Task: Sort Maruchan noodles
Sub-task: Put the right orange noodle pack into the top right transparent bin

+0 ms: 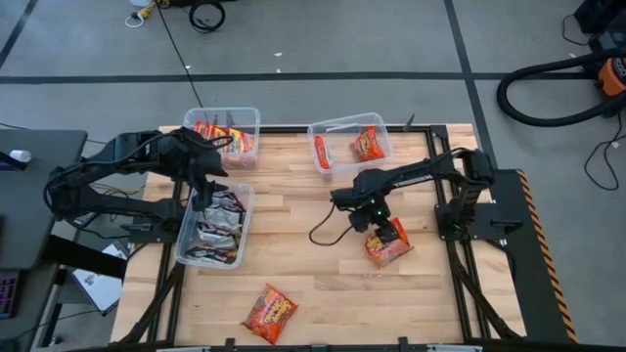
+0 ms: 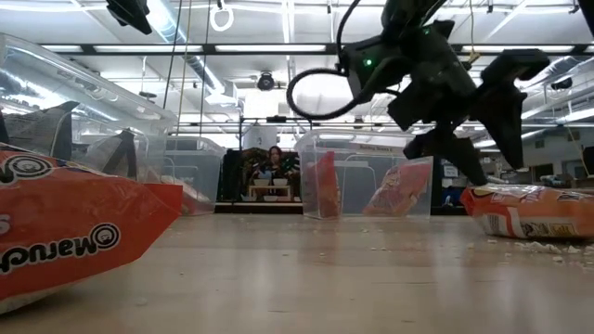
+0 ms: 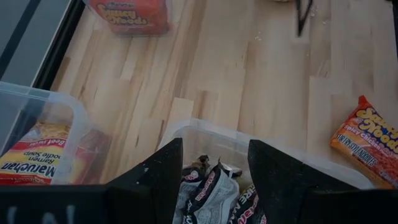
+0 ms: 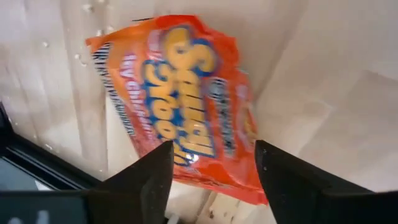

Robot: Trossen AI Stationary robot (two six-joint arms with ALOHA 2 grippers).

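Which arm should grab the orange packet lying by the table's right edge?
Right. Its hand hovers open directly above the orange crinkly plastic noodle packet, fingers either side of it in the right wrist view. The left hand is across the table over the clear plastic bin of silver-black packets.

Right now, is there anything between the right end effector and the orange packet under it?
Nothing visible. The right end effector is open above the orange packet, which lies alone on the bare table.
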